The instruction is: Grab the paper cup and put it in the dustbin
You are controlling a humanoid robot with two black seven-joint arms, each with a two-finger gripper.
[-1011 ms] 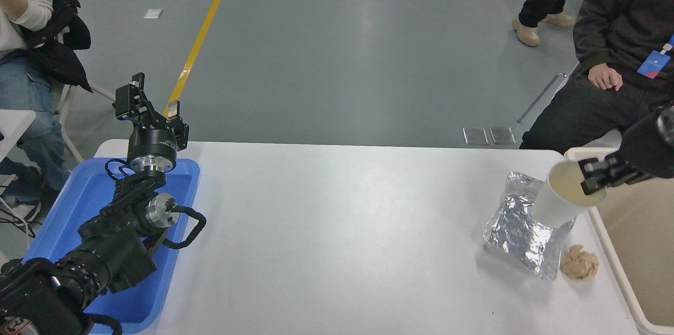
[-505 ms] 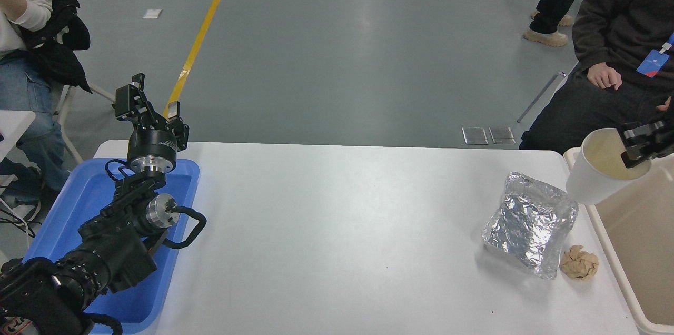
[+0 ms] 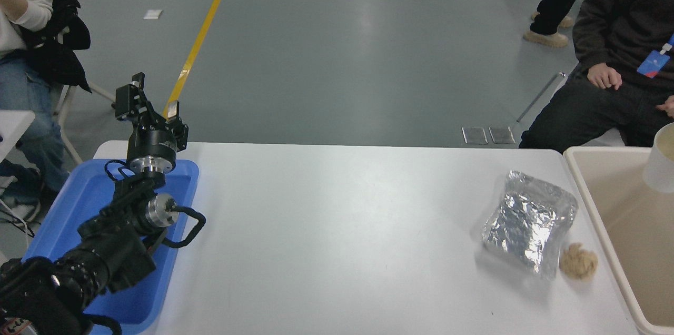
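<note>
The white paper cup [image 3: 661, 162] shows only partly at the picture's right edge, held in the air above the beige dustbin [image 3: 585, 186]. Its cream inside is just visible. What holds it lies outside the picture: my right gripper and arm are out of view. The dustbin stands against the table's right end and its inside looks bare where it shows. My left arm is parked at the lower left over the blue tray, and its gripper [image 3: 150, 103] points away with its fingers apart and nothing in it.
A crinkled silver foil pouch [image 3: 529, 222] and a crumpled tan paper ball [image 3: 578, 261] lie on the table near the dustbin. The shallow blue tray [image 3: 181, 187] sits at the left. A seated person [image 3: 621, 61] is at the far right, another at the far left.
The cup, held by my right gripper, has moved right and up from beside the foil pouch to above the dustbin. The gripper has left the picture. The left arm has not moved.
</note>
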